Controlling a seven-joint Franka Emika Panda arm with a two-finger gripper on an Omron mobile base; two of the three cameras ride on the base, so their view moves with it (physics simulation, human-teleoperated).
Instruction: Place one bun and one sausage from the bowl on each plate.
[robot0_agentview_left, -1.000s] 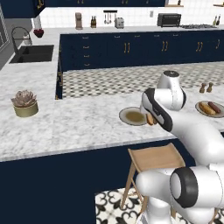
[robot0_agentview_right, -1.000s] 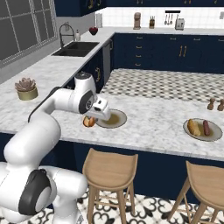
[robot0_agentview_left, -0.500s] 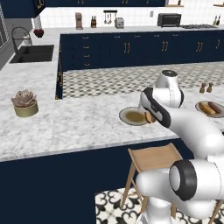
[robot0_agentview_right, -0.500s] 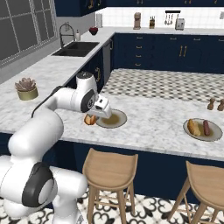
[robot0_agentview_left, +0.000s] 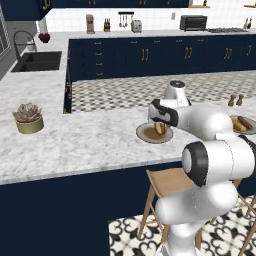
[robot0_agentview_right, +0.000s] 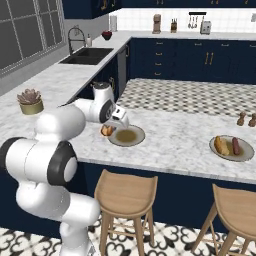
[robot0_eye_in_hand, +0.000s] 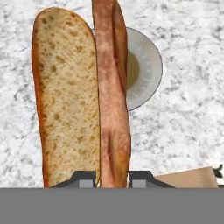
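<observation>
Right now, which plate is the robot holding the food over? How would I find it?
Look at the long marble counter with two wooden stools tucked under it. Two grey plates sit there; yours is the plate nearest the robot's white arm, under the gripper shut on a bun. It looks bare, showing its brownish centre, while the other plate near the salt and pepper shakers already holds food.

Arm reaching over grey plate (robot0_agentview_right: 127, 136); bun (robot0_agentview_right: 106, 131) at its rim (second plate (robot0_agentview_right: 231, 148) already filled, well apart).
</observation>
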